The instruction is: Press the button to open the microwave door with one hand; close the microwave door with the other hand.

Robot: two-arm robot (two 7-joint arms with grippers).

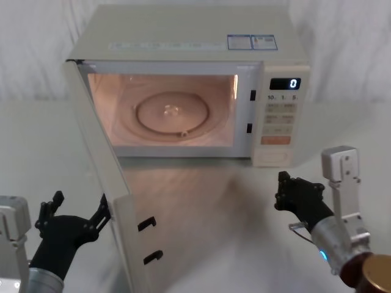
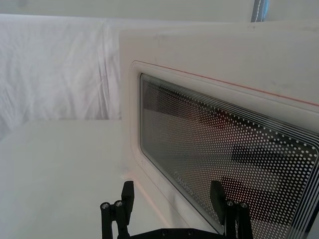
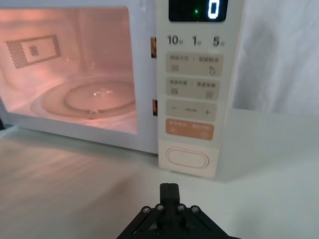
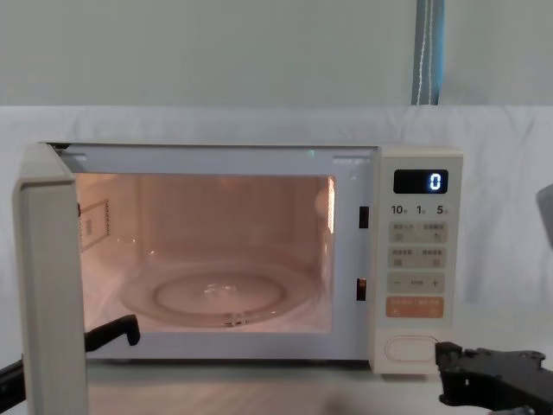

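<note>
A: Start at the hands. What is the left hand doing?

B: It is a black claw on a silver-grey arm, with its fingers spread wide and nothing between them. It sits just outside the large cream microwave door with the dark dotted glass window, at the door's free edge. One finger looks to touch the outer face, though I cannot tell for sure.

A: And the right hand?

B: Also a black claw, on an arm with a blue-lit ring near the wrist. Its fingers are pressed together and grip nothing. It hangs low over the white desk, in front of the microwave's control panel and a little apart from it, tips aimed at the panel's lower end.

A: Where is the button?

B: The wide oval cream push-button is at the very bottom of the narrow cream control panel, directly under the orange rectangular key. The right hand is near it but not touching.

A: How does the door stand?

B: Swung fully open, hinged on the side of the cream box-shaped microwave away from the panel, its edge pointing out from the oven over the desk. The lit cavity shows a round glass turntable. The dark digital display at the panel's top reads 0.
</note>
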